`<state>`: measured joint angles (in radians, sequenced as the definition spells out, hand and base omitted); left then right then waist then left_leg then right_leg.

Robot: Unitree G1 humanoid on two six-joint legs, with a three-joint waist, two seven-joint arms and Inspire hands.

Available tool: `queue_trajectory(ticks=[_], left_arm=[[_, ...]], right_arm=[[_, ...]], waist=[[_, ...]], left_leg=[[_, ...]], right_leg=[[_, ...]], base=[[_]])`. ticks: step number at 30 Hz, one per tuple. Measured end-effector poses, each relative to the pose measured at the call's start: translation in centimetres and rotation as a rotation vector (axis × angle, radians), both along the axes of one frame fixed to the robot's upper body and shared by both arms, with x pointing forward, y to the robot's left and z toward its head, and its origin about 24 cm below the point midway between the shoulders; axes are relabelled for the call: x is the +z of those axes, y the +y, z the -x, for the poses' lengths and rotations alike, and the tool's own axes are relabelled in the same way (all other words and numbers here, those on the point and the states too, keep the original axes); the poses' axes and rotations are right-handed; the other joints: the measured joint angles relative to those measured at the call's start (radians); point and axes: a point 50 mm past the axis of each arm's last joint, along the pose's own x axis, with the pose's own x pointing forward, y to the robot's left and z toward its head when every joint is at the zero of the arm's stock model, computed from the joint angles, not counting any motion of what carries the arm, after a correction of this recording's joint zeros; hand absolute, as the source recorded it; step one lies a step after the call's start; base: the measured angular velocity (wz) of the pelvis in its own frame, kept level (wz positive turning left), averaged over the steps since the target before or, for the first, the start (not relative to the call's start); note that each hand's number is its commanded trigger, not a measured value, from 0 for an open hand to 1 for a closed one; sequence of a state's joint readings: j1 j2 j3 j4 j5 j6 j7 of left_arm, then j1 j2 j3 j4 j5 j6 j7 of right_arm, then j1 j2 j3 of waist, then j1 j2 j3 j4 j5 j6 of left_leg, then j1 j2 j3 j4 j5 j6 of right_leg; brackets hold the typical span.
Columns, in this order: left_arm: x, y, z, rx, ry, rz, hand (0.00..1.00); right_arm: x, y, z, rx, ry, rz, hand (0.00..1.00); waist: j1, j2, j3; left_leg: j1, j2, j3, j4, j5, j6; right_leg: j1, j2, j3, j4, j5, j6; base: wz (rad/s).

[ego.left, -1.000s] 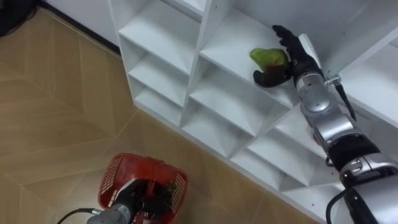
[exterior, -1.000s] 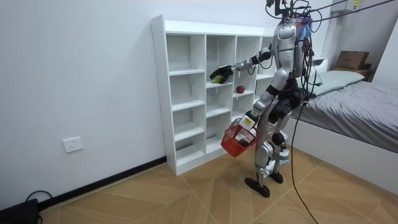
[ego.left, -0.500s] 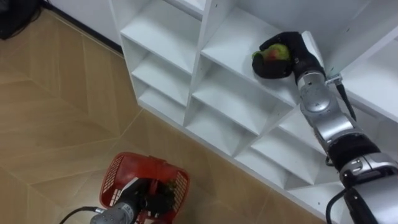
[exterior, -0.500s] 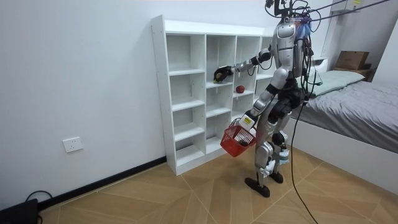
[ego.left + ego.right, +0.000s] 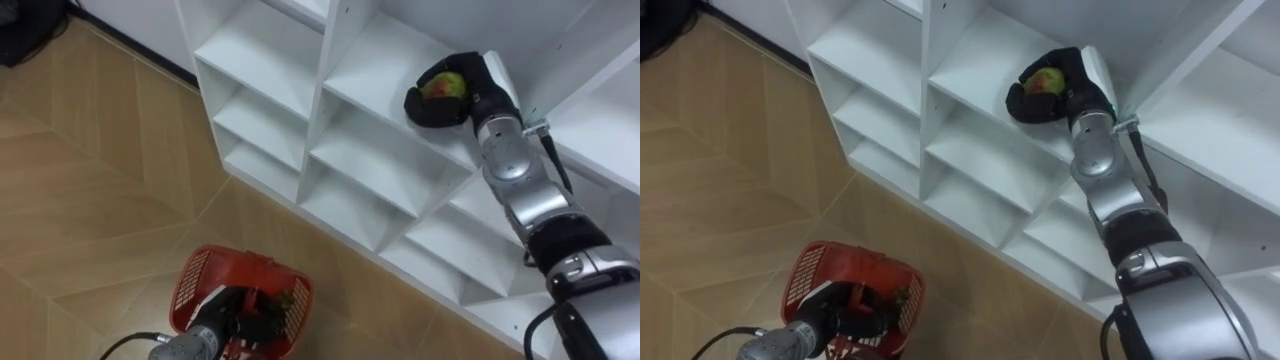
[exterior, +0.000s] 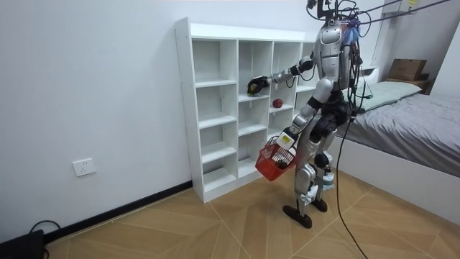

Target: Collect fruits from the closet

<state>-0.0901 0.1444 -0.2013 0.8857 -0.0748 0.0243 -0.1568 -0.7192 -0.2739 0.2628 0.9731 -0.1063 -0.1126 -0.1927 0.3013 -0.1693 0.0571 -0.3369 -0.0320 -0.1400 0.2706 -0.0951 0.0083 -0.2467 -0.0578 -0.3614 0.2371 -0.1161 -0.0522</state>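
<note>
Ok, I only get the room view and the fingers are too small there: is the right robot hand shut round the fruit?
Observer: Yes, the eye views show the right robot hand with fingers curled round the green fruit.
Operator: Is it off the shelf?
Observer: Cannot tell; it is inside its compartment of the white closet, close over the board.
Operator: And the basket?
Observer: The left robot hand grips the red basket by its handle; a small greenish thing lies inside.
</note>
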Motion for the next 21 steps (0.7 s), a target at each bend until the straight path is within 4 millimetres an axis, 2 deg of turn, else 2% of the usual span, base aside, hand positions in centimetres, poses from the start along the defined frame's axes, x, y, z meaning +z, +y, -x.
queue_trajectory(ticks=[8, 14, 17, 19, 21], left_arm=[[0.1, 0.1, -0.1, 0.0, -0.004, -0.008, 1.0], [0.1, -0.2, -0.2, 0.007, -0.007, -0.002, 1.0], [0.1, -0.4, -0.3, 0.006, -0.009, 0.004, 1.0], [0.1, -0.4, -0.3, 0.006, -0.009, 0.007, 1.0], [0.1, -0.7, -0.3, 0.004, -0.01, 0.019, 1.0]], right_arm=[[0.1, 0.1, 0.0, 0.006, -0.005, 0.006, 1.0], [0.5, 0.8, 0.0, 0.047, -0.019, 0.002, 1.0], [0.6, 1.1, 0.1, 0.077, -0.022, 0.006, 1.0], [1.1, 1.7, 0.1, 0.118, -0.033, 0.028, 1.0], [1.7, 2.2, 0.2, 0.146, -0.063, 0.025, 1.0]], waist=[[-0.007, 0.0, -0.0002], [-0.027, 0.0, -0.0005], [-0.034, 0.001, -0.0011], [-0.052, 0.005, -0.0031], [-0.057, 0.006, -0.0038]], left_leg=[[0.002, 0.0, 0.0, 0.006, 0.001, 0.0], [0.004, -0.001, 0.002, 0.005, 0.001, 0.001], [0.009, 0.0, 0.009, 0.003, 0.001, 0.001], [0.01, 0.001, 0.018, 0.002, 0.001, 0.001], [0.018, 0.005, 0.034, 0.002, -0.001, 0.004]], right_leg=[[0.0, 0.0, 0.005, 0.0, 0.0, 0.0], [0.0, -0.001, 0.005, 0.001, 0.0, 0.0], [0.003, -0.001, 0.01, 0.001, -0.001, 0.001], [0.004, 0.0, 0.015, 0.001, -0.001, 0.002], [0.006, 0.004, 0.034, 0.0, -0.001, 0.003]], base=[[0.0], [0.0], [-0.02], [0.0], [-0.14]])
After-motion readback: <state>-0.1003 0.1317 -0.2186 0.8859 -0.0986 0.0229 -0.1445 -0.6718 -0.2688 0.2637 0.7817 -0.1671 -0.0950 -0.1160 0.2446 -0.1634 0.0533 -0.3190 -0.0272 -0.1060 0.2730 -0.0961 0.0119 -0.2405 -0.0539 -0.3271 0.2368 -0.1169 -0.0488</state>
